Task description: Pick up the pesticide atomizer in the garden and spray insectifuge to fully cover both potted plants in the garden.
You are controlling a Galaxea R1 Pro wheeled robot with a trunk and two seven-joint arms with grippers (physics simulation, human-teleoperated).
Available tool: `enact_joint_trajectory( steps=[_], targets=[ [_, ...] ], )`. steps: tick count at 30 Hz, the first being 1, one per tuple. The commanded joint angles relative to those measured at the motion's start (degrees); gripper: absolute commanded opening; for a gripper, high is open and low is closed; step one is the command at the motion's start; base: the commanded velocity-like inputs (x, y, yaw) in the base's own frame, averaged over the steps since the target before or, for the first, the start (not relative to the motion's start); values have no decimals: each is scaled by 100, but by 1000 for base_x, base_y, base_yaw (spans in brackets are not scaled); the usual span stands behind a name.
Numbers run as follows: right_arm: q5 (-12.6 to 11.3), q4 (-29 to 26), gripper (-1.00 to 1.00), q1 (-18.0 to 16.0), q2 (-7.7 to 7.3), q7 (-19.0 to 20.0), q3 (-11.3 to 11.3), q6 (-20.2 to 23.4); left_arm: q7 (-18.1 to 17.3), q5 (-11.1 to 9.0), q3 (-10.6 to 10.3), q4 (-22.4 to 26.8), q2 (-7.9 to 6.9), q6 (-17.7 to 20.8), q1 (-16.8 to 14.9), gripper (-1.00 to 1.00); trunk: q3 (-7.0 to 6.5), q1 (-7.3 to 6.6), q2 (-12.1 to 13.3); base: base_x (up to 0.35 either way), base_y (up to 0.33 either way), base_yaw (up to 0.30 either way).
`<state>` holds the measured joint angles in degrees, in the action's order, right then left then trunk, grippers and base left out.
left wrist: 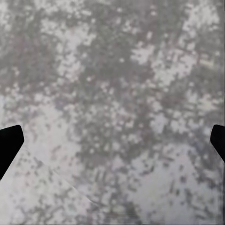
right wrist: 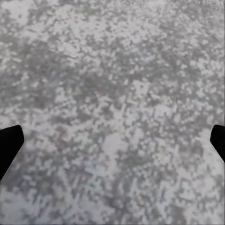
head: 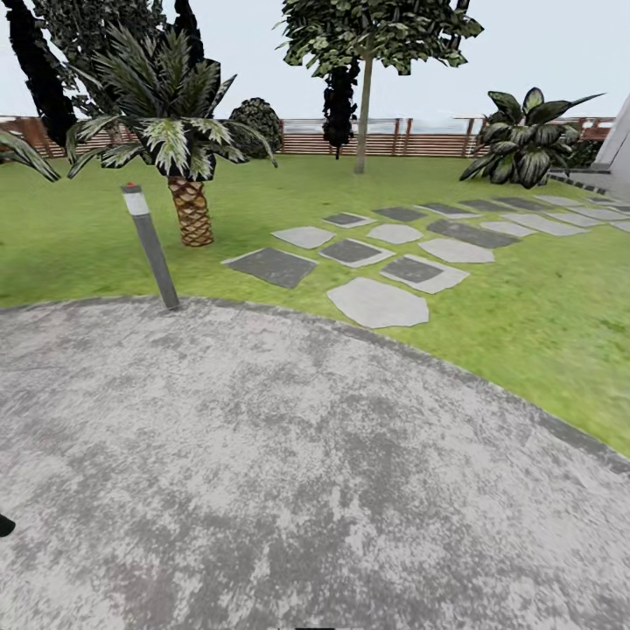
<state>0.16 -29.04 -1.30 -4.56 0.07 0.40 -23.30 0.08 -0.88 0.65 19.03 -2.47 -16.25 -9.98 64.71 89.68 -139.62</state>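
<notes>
The head view looks across the garden: a round mottled grey patio (head: 289, 472) fills the near ground, edged by green lawn (head: 542, 324). A grey bollard lamp (head: 150, 247) stands at the patio's rim, with a palm (head: 179, 131) on the grass just behind it. Flat stepping stones (head: 385, 262) run across the lawn toward a broad-leaved bush (head: 528, 136), and a slatted brown fence (head: 376, 140) closes the far side beyond a thin-trunked tree (head: 365, 52). Both wrist views look down on the mottled paving. The left tool (left wrist: 112, 145) has its two dark fingertips spread wide apart with nothing between them; the right tool (right wrist: 112, 145) stands the same way, open and empty.
</notes>
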Motion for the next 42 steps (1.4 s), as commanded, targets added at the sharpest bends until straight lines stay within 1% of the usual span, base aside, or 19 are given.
enact_joint_trajectory(
  steps=[1, 9, 31, 42],
  targets=[
    [1, 4, 100, -1, -1, 1, 4, -17, 1, -9, 5, -5, 1, -19, -4, 100, 4, 2, -1, 270, -170, 274],
    [1, 4, 100, -1, -1, 1, 4, -17, 1, -9, 6, -5, 1, -19, -4, 100, 4, 2, -1, 233, -194, 277],
    [1, 4, 100, -1, -1, 2, 4, -17, 1, -9, 9, -7, 1, -19, -4, 100, 4, 2, -1, 178, -230, 278],
    [1, 4, 100, -1, -1, 1, 4, -17, 1, -9, 9, -6, 1, -19, -3, 100, 4, 2, -1, 86, -230, 279]
  ],
)
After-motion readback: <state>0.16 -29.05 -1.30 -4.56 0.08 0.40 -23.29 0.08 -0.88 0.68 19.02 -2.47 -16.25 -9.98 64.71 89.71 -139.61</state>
